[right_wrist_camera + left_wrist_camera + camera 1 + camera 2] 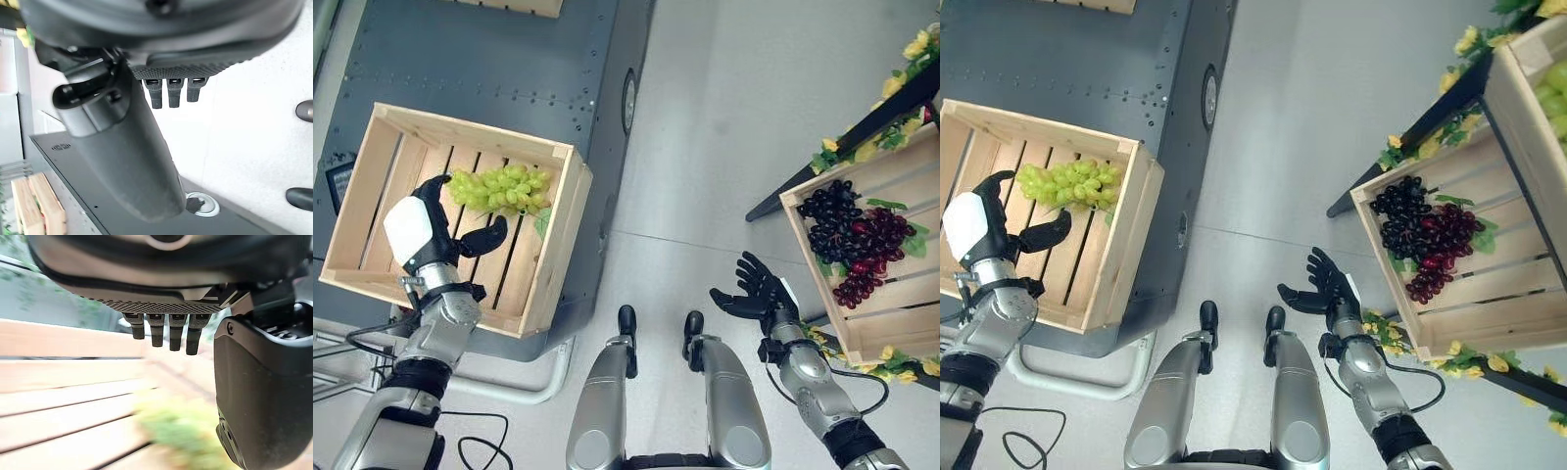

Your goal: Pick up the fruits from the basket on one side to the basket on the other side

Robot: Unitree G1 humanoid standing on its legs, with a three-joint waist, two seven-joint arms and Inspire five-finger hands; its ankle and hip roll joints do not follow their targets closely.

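Observation:
A bunch of green grapes [501, 189] lies on the slats of the wooden crate [372, 171] at the left; it also shows as a green blur [181, 431] past the fingers in the left wrist view. My left hand [423, 233] hovers over the crate just short of the grapes, fingers straight and thumb spread, holding nothing. Dark purple and red grapes [852, 240] lie in the wooden crate [901, 313] at the right. My right hand [759, 292] hangs open, palm facing left, over the floor to the left of that crate.
The left crate rests on a dark grey metal platform [509, 59]. Yellow artificial flowers [901, 59] and a black shelf frame [862, 127] edge the right crate. A second crate with green fruit [1552, 88] stands at the far right. Grey floor [724, 147] lies between the crates.

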